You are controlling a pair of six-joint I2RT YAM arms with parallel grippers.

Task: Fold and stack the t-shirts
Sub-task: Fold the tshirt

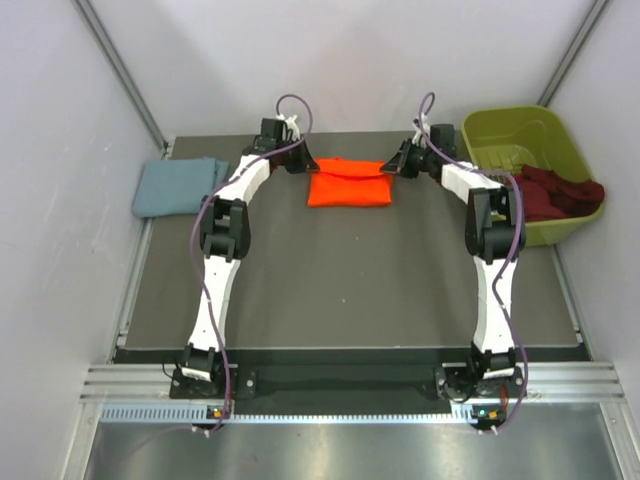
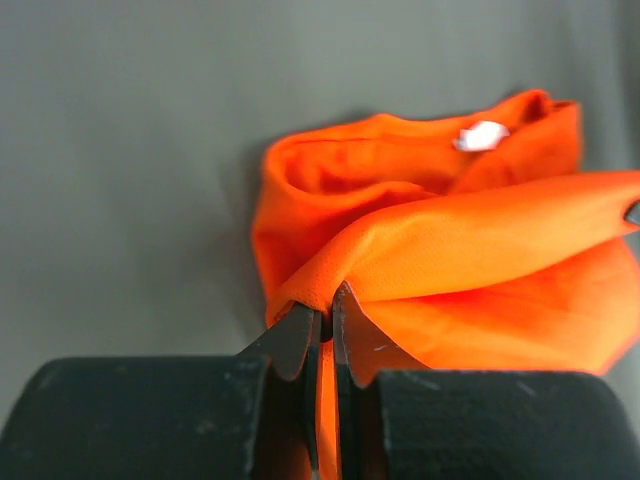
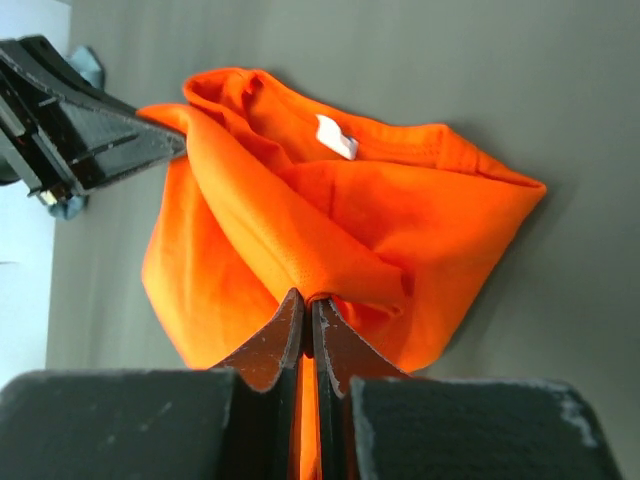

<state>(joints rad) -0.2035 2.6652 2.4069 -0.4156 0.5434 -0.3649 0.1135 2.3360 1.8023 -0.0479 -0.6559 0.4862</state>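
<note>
A bright orange t-shirt point(image 1: 348, 186) lies partly folded at the far middle of the dark table. My left gripper point(image 1: 303, 163) is shut on its left corner, with orange cloth pinched between the tips point(image 2: 326, 312). At the shirt's right corner my right gripper point(image 1: 393, 166) is shut too, cloth clamped in its jaws point(image 3: 310, 302). Between the two grips a fold of the orange t-shirt point(image 3: 330, 230) is held up. The left gripper's fingers point(image 3: 95, 140) show in the right wrist view. A grey-blue t-shirt point(image 1: 180, 186) lies folded at the table's left edge. A dark maroon t-shirt point(image 1: 555, 193) sits crumpled in the bin.
An olive-green plastic bin point(image 1: 520, 135) stands off the table's right side at the back. White walls close in the left, right and far sides. The dark table point(image 1: 340, 280) stretches toward the arm bases at the near edge.
</note>
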